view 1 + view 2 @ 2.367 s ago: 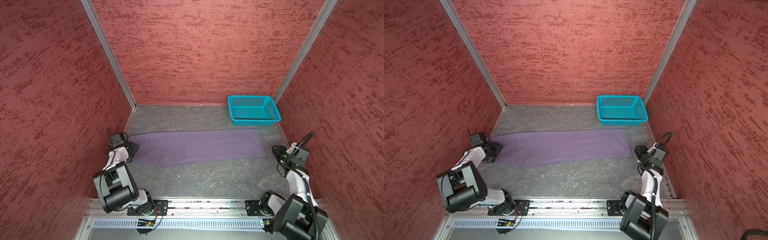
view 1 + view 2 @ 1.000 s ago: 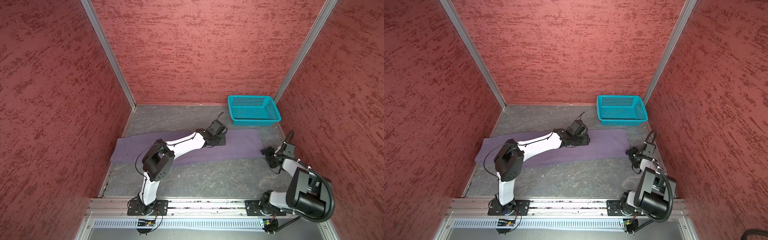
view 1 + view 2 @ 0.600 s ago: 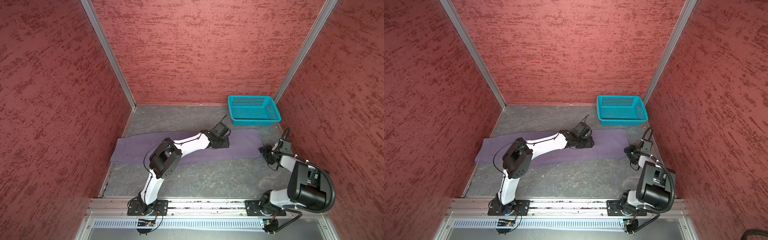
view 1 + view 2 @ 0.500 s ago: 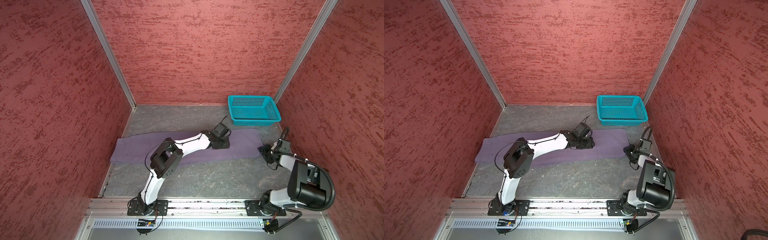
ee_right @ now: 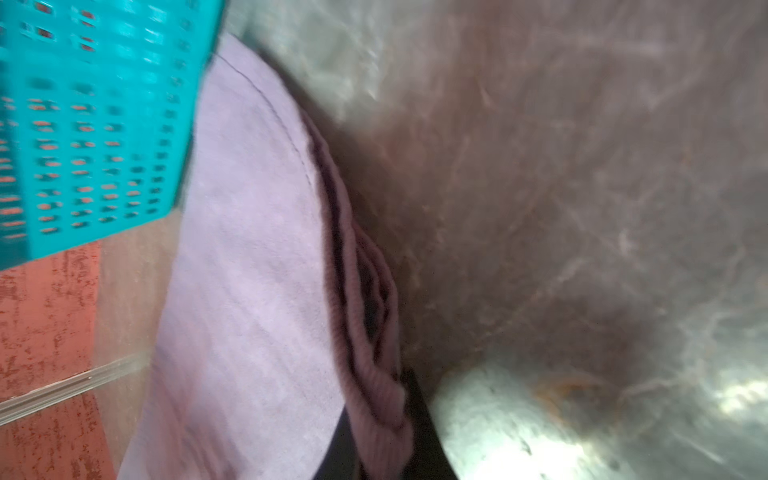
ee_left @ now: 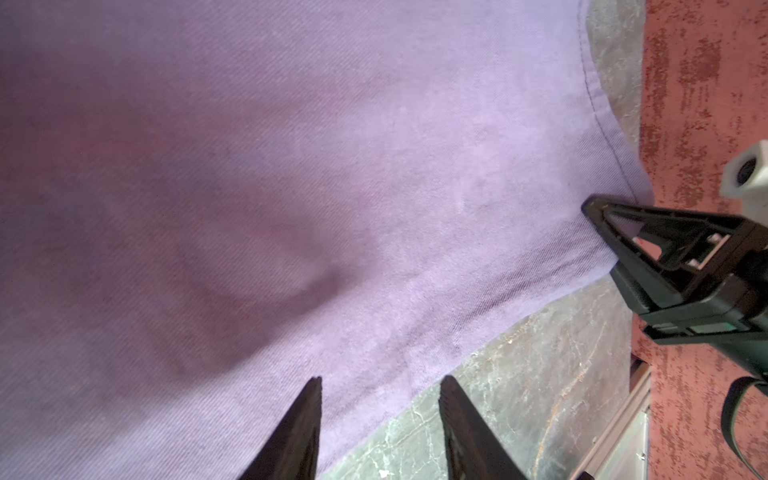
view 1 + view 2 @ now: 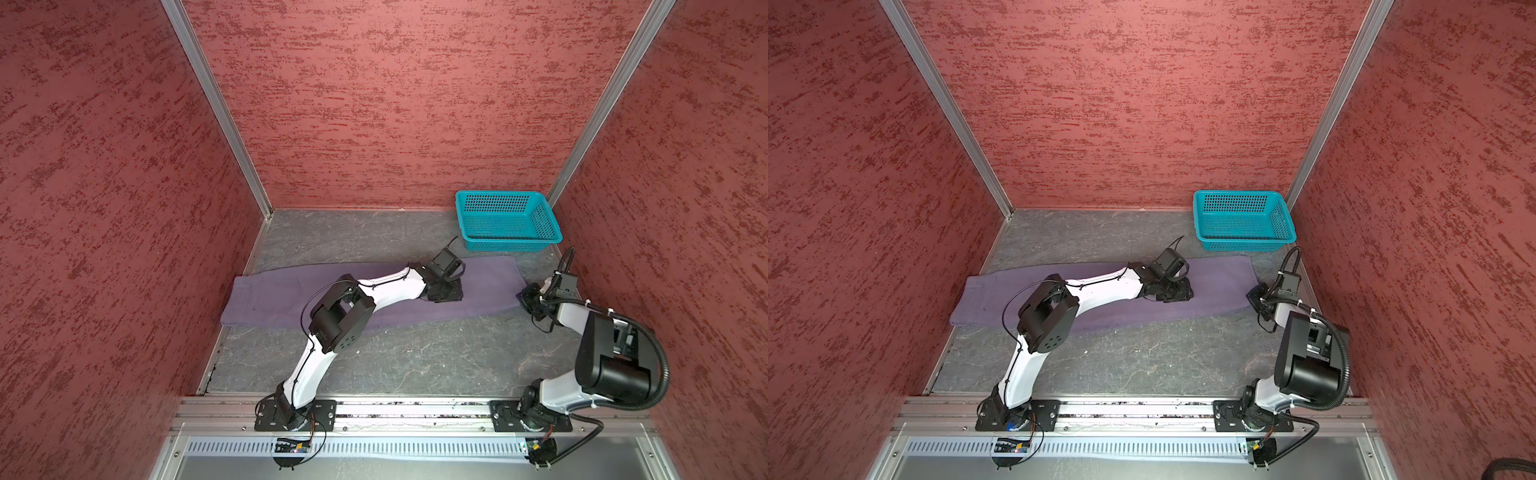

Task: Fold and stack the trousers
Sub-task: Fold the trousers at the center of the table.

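in a top view the trousers are seen laid flat as one long lavender strip across the grey tabletop, running from the left wall towards the right one. the left pincer is held low over the strip, right of its middle. the right pincer is set at the strip's right-hand end. a teal basket is placed in the far right corner, just beyond the far edge of the cloth. the same layout is shown in both top views.

in the left wrist view the fingers of the left pincer are seen spread, with nothing between them, over an edge of the cloth where it meets the tabletop. whether the cloth is touched cannot be told. the right pincer is seen at the stitched corner of the trousers.

in the right wrist view, which is blurred, the layered hem is seen pinched between the dark fingers of the right pincer. the perforated wall of the basket is seen close beside the cloth.
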{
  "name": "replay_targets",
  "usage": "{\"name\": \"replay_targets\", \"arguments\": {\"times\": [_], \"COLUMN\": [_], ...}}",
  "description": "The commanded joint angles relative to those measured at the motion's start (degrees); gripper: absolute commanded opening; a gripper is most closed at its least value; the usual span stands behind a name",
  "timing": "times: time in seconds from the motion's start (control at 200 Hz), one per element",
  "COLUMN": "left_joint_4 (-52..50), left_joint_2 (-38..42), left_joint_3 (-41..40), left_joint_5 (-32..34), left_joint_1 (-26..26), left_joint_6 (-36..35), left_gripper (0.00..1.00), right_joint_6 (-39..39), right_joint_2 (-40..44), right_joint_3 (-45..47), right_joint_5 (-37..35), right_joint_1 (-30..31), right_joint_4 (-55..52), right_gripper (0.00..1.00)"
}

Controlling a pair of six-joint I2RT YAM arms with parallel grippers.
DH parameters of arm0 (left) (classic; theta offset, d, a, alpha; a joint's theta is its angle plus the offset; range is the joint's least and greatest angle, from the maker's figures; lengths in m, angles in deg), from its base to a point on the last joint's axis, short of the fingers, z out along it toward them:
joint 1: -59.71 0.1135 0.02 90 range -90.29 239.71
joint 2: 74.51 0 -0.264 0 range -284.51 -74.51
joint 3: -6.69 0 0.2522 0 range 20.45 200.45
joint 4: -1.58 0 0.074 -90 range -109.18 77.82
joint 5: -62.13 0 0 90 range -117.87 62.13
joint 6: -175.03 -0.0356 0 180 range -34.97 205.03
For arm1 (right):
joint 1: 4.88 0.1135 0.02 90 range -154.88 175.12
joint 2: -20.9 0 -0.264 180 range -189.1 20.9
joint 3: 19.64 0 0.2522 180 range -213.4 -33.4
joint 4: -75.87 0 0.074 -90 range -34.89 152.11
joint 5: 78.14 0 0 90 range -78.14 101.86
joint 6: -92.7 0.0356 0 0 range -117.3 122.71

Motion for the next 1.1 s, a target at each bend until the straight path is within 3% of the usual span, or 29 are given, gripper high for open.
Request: {"name": "replay_targets", "arguments": {"times": [0.0,0.25,0.446,0.847,1.097], "left_joint_4": [-0.25,1.76,4.9,6.15,5.26], "left_joint_2": [1.89,8.06,15.37,31.38,40.31], "left_joint_3": [1.01,-3.66,-14.63,-38.25,-47.5], "left_joint_5": [-1.05,-2.85,-3.29,0.87,1.65], "left_joint_1": [0.65,3.85,9.46,20.44,27.56], "left_joint_6": [-1.23,-0.07,3.22,5.65,4.85], "left_gripper": [0.47,0.47,0.44,0.42,0.41], "right_joint_6": [-0.95,-3.29,-4.01,-4.14,0.64], "right_joint_2": [4.78,10.04,9.24,-2.45,-9.25], "right_joint_3": [-3.65,-8.31,-12.86,-24.48,-26.88], "right_joint_5": [-2.37,-7.01,-10.55,-16.74,-14.64], "right_joint_1": [1.09,7.38,15.85,40.93,53.04], "right_joint_4": [-1.44,-5.91,-6.89,-5.89,-2.27], "right_gripper": [0.0,0.0,0.0,0.0,0.0]}}
